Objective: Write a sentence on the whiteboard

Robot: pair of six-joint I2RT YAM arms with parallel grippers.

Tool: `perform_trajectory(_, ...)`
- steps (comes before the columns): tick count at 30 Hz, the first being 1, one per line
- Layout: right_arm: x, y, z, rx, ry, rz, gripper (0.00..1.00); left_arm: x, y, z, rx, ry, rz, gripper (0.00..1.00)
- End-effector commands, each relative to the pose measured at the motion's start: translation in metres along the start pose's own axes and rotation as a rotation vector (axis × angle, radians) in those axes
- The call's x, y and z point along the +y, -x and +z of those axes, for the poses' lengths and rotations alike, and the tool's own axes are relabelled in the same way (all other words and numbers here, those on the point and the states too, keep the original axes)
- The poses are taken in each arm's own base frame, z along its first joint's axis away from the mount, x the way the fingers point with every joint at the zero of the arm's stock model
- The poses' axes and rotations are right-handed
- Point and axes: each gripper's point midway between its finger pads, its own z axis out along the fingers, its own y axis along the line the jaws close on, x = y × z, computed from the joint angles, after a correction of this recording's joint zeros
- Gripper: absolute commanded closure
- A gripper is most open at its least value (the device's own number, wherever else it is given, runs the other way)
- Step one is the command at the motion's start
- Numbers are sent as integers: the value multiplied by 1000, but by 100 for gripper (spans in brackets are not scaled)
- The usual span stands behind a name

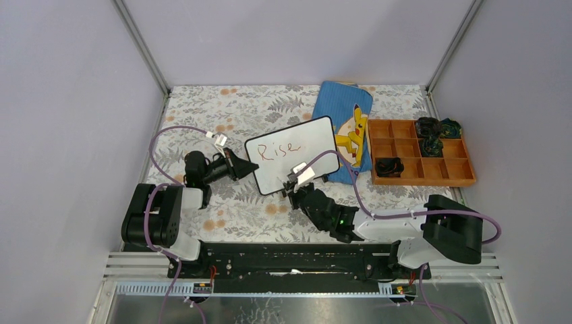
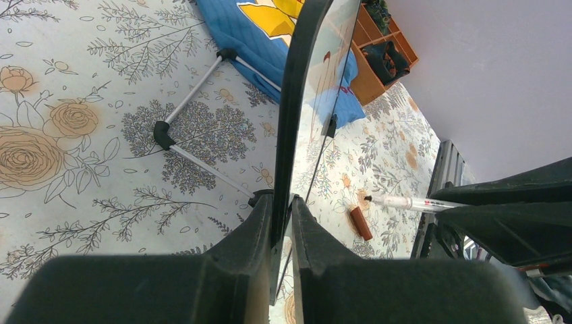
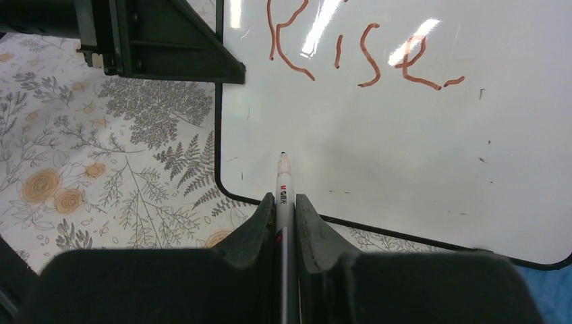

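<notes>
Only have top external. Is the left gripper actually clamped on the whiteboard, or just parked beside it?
Observer: Clamped. The left wrist view shows the left gripper shut on the whiteboard at its black frame, one finger on each face.
Operator: Right one got a pen?
Observer: Yes. The right wrist view shows the right gripper shut on a marker, tip aimed at blank board below the word "Rise".
Operator: Cap?
Observer: Off, it seems. What looks like a reddish cap lies on the tablecloth in front of the board, in the left wrist view.
</notes>
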Motion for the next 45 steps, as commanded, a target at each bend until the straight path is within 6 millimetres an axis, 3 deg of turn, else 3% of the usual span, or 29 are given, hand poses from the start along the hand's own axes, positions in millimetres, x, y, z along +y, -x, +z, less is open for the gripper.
perform_trajectory(1,13,11,5,-10,48,10,100,13,-14,1,36,66,-32,100)
perform_trajectory(25,3,6,33,13,-63,43,100,12,-16,2,46,65,-28,100)
perform_trajectory(45,13,-5,46,56,-39,15,100,12,-17,3,52,68,-26,100)
